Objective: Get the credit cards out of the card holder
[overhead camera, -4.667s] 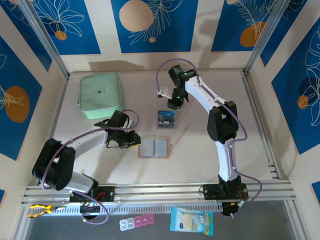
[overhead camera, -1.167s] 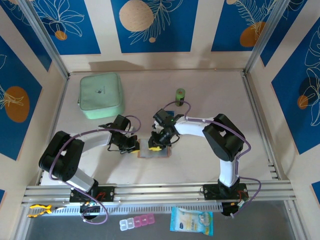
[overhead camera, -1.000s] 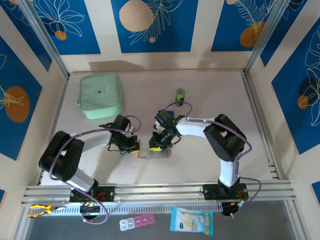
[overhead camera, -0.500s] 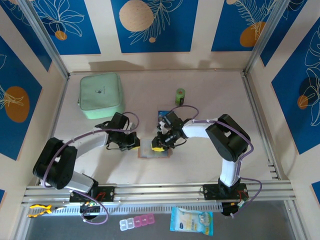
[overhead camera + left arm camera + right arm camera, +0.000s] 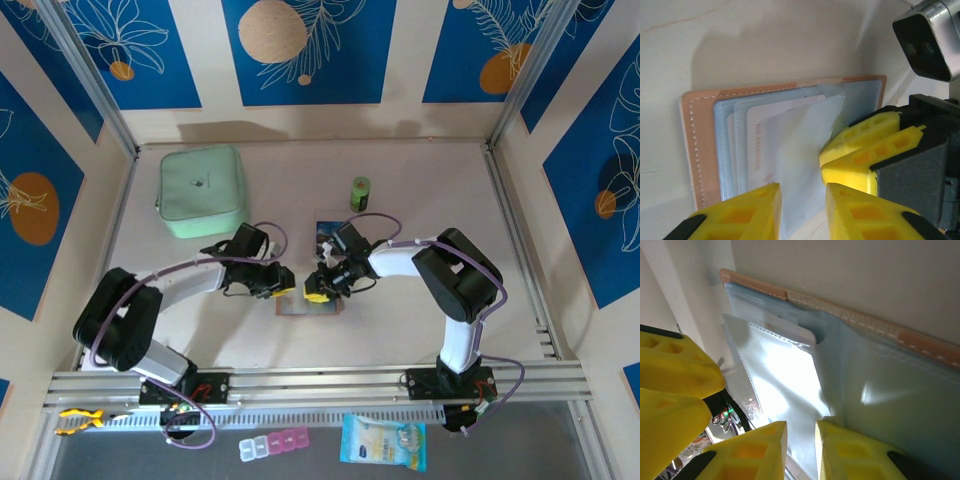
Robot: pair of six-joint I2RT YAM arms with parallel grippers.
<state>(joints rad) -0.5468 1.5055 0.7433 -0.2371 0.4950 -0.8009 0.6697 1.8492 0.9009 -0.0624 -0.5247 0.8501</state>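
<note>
**A:** Since both grippers crowd the card holder (image 5: 326,305) at the centre of the overhead view, what worries you?

**B:** A clash. The left gripper (image 5: 285,282) and right gripper (image 5: 318,292) almost touch. The holder lies open, its long axis left to right. One credit card (image 5: 323,227) rests just above it.

**A:** And the left wrist view?

**B:** The left jaws stand apart over a clear flap (image 5: 805,160). A pale card (image 5: 765,145) sits pocketed, with the tan border at frame left.

**A:** The right wrist view?

**B:** The right jaws are still part open at the flap's edge. The holder slants from upper left to right. I judge that pulling the flap could drag the whole holder and leave the cards inside.
</note>
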